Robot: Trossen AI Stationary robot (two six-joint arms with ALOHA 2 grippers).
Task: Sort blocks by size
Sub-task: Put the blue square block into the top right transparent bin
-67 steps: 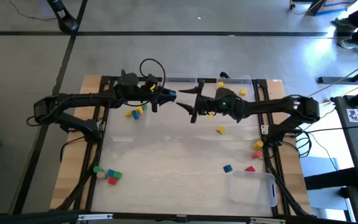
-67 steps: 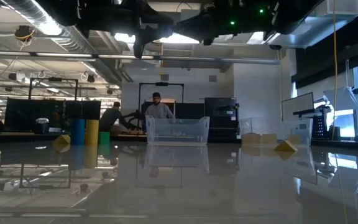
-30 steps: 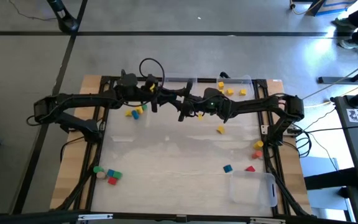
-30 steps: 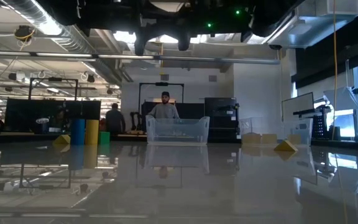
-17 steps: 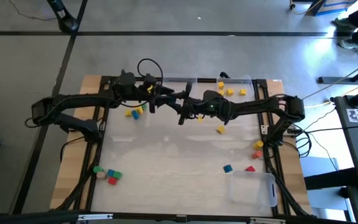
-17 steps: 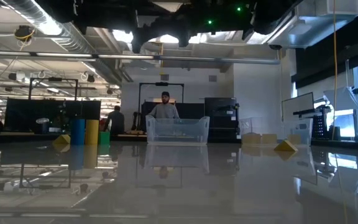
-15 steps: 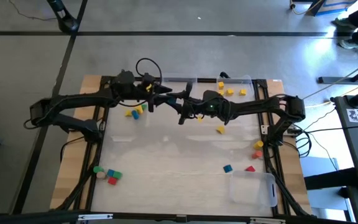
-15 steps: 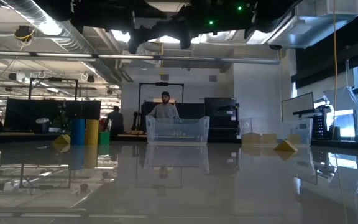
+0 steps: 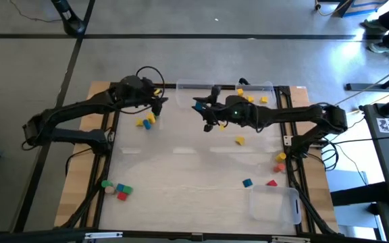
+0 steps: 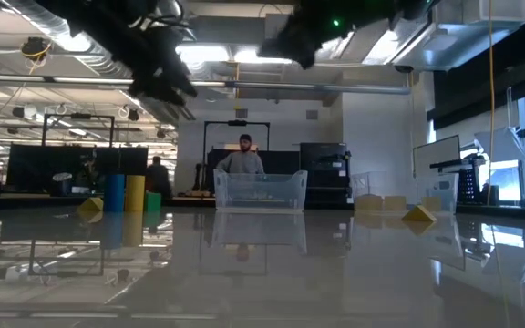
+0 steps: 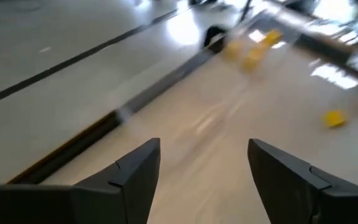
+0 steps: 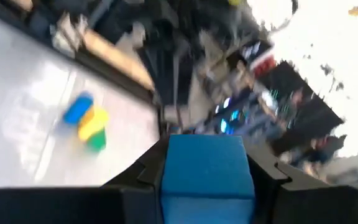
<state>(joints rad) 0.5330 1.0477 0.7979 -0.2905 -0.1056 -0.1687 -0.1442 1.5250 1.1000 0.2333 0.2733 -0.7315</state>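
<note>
My right gripper (image 9: 198, 106) hovers above the table's far middle, shut on a blue block (image 12: 207, 168). My left gripper (image 9: 161, 101) hangs to its left, open and holding nothing; its two fingers (image 11: 135, 177) stand well apart. Loose blocks lie on the table: a yellow, blue and green group (image 9: 146, 121), a yellow one (image 9: 239, 140), some at the right edge (image 9: 279, 160), a blue (image 9: 247, 182) and a red one (image 9: 271, 183), and a group near the front left (image 9: 115, 190). My right gripper pinches the blue block by two opposite sides (image 12: 168, 177) between its two fingers. The fingers point roughly level toward the table's left. The block is lifted clear of the table.
A clear bin (image 9: 225, 90) with yellow blocks (image 9: 250, 99) stands at the far edge. Another clear bin (image 9: 274, 204) lies at the near right. Beyond the table a person (image 10: 244, 159) stands in the room.
Both grippers were together over the far middle with the blue block between them. My left gripper has drawn back toward the table's left edge and turned, leaving the block in my right gripper, which has shifted slightly toward the far right.
</note>
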